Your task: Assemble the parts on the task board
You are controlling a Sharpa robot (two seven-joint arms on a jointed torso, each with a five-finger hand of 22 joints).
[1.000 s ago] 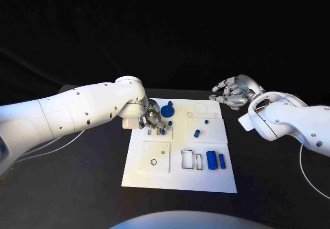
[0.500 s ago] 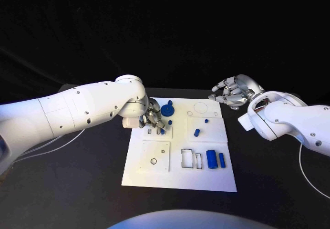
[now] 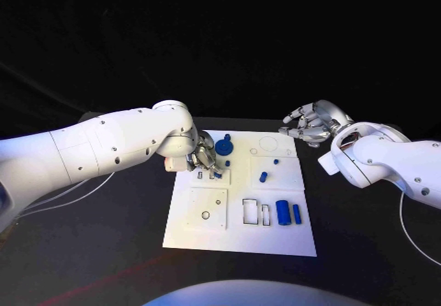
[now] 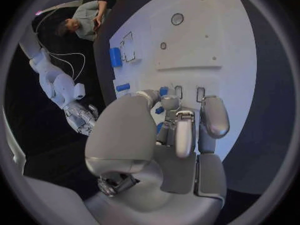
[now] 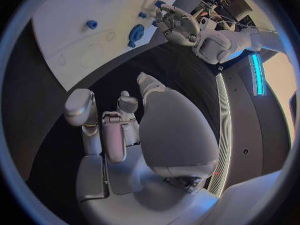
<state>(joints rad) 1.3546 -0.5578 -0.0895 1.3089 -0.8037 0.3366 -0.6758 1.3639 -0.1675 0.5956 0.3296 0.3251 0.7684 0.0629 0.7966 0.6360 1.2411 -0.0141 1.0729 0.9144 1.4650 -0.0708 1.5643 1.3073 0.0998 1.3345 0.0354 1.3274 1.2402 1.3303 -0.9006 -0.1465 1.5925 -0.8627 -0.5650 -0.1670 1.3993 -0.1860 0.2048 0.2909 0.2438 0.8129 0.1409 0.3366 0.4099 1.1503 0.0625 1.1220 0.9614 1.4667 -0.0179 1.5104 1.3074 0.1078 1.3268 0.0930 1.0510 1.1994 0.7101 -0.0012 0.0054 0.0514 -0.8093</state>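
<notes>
A flat white rectangular task board (image 3: 241, 239) lies mid-table on the black table (image 3: 92, 255). The left hand (image 3: 203, 159) pinches a small blue peg (image 3: 216, 174) over the board's upper-left slots, probably to seat it. Six more blue parts sit on the board. The right hand (image 3: 310, 124) hovers off the board's far corner, fingers loosely apart, holding nothing.

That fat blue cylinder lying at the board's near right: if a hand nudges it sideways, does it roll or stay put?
The blue cylinder lies on its side on the flat task board, so a sideways nudge would probably roll it. The thin blue bar beside it might stop a roll that way. It looks like rigid plastic, likely light and somewhat slippery between metal fingers.
</notes>
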